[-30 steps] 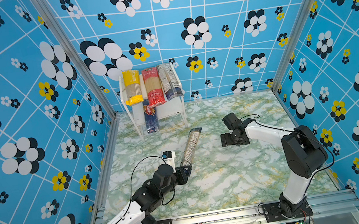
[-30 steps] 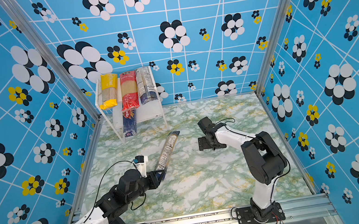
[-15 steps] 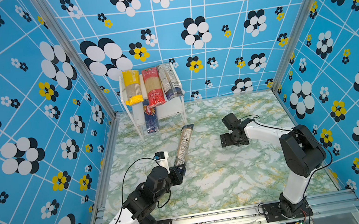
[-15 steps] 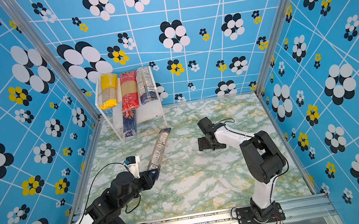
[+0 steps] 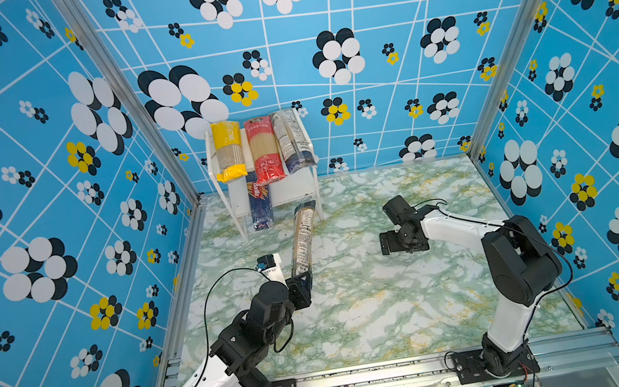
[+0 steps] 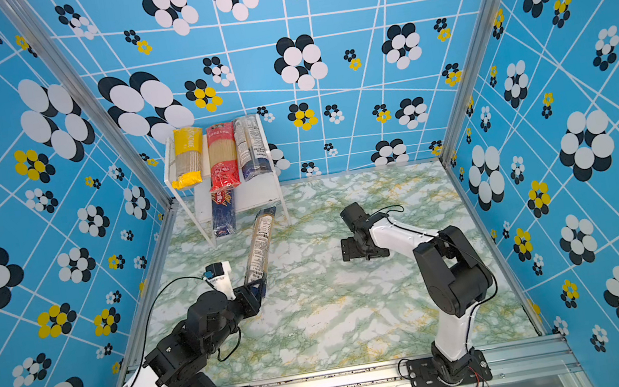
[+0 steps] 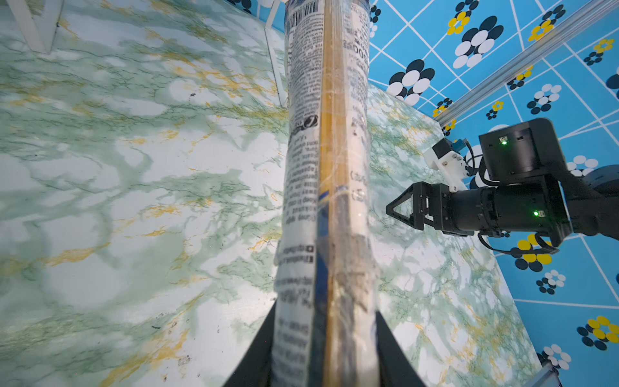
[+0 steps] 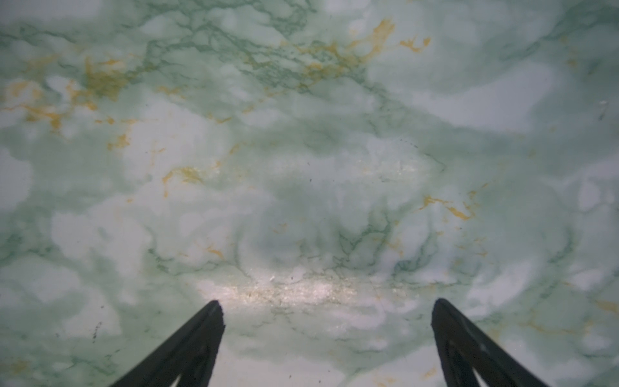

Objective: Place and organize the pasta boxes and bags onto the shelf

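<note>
Green marble worktop (image 5: 360, 312): left jaws clamped on slim clear text-covered spaghetti bag (image 5: 302, 237) near white two-tier shelf (image 5: 293, 193); right jaws spread wide, empty.

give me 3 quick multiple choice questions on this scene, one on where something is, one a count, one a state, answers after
1. Where is the dark blue Barilla box relative to the shelf?
A. on its top board
B. on its lower board
C. away from it, by the right arm

2. How many packs lie on the shelf's top board?
A. one
B. five
C. three

3. How is the right gripper?
A. open and empty
B. shut, holding nothing
C. shut on the box

Answers:
1 B: it pokes out from under the top board and rests on the lower one.
2 C: a yellow bag, a red bag and a text-covered bag lie side by side.
3 A: the right wrist view shows its jaws wide apart, with only table between them.
</note>
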Motion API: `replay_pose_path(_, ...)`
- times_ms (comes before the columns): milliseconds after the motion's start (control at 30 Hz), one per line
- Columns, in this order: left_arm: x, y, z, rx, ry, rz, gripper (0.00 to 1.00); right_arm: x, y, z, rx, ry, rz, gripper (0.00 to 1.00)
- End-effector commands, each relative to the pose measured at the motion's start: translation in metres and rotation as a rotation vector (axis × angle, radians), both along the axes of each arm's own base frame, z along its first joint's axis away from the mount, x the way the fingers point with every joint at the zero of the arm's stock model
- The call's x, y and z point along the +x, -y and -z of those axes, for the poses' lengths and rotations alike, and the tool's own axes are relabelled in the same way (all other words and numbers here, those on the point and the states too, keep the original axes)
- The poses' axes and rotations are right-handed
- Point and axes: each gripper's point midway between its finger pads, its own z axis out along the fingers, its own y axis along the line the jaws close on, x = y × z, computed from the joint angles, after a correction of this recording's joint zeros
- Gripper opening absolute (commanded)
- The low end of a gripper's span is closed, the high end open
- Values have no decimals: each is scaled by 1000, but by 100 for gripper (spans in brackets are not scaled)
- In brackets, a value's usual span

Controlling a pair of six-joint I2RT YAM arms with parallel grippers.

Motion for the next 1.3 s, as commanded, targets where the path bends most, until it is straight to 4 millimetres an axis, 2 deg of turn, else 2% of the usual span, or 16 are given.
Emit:
replay_pose_path(0,22,-6,-87,-130,237,-101,0,2,1,1,2,-11,14,99)
replay_pose_path(200,34,-5,-106,-97,284,-132,0,0,2,2,0,-10,15,99)
replay_pose_path(400,45,-6,-115,-104,301,-176,0,-1,3,3,0,-11,13,99)
replay_pose_path(1000,88,-13,-130,-60,295,-308,0,-5,7,0,-9,0,13,99)
replay_pose_path(1267,110,-7,-124,-48,275,-352,0,-4,7,-1,-8,2,9,99)
